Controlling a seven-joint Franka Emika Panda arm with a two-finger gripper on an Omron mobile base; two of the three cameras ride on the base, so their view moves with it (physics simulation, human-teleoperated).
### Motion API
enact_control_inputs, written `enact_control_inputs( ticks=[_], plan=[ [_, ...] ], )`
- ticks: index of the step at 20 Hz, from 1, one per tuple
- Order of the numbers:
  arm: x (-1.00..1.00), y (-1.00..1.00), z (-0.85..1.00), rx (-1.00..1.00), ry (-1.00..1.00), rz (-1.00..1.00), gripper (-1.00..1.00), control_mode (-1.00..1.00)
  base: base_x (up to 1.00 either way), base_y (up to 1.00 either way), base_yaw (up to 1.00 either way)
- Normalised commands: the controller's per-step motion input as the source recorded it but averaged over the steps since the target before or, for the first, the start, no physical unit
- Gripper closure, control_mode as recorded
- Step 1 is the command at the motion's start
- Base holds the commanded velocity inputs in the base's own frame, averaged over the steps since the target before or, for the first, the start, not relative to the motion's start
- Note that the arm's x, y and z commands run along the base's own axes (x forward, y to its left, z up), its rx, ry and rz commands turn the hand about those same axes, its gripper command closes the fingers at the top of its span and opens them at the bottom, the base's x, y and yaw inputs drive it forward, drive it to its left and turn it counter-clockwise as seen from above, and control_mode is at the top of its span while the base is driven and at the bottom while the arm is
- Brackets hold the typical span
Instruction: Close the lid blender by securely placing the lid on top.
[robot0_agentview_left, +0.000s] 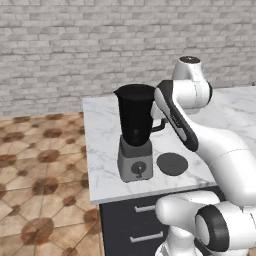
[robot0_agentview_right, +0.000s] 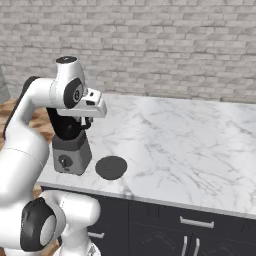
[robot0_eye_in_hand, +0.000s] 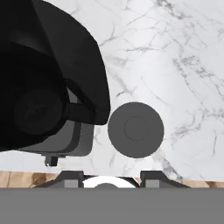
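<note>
The job has not really been started yet. The thin, flat, round dark-grey lid (robot0_agentview_left: 172, 163) is seen lying flat on the white marble counter (robot0_agentview_right: 190, 145), just beside the blender's grey box base. The tall black blender jar on its boxy grey base with a round dial (robot0_agentview_left: 135, 140) is stood near the counter's front edge, and its mouth is left open at the top. Nothing is held by the claw (robot0_eye_in_hand: 105, 178). It is hung high above the lid and the blender, and its two small dark tips are seen set apart, with no thing between them.

The lid must be picked up, lifted over the jar and pressed onto the mouth.

In the right base view, much of the jar is hidden by the white arm (robot0_agentview_right: 75, 95). The claw tips are mostly cut off in the hand view, so how wide they are spread is hard to be sure of.
</note>
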Motion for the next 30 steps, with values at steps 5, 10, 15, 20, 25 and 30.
enact_control_inputs(
  ticks=[5,10,15,20,25,30],
  plan=[
    [-0.54,-0.07,-0.18,0.01,-0.09,-0.02,-1.00,-1.00,0.00,0.00,0.00],
    [-1.00,-0.52,-0.61,0.12,-0.16,-0.16,-1.00,-1.00,0.00,0.00,0.00],
    [-0.58,-0.61,-0.65,0.13,0.00,-0.13,-1.00,-1.00,0.00,0.00,0.00],
    [0.40,-0.09,-0.33,0.00,0.08,0.01,-1.00,-1.00,0.00,0.00,0.00],
    [0.47,-0.03,-0.23,0.00,0.05,0.15,-1.00,-1.00,0.00,0.00,0.00],
    [0.36,-0.01,-0.22,0.00,0.04,0.18,-1.00,-1.00,0.00,0.00,0.00]
  ],
)
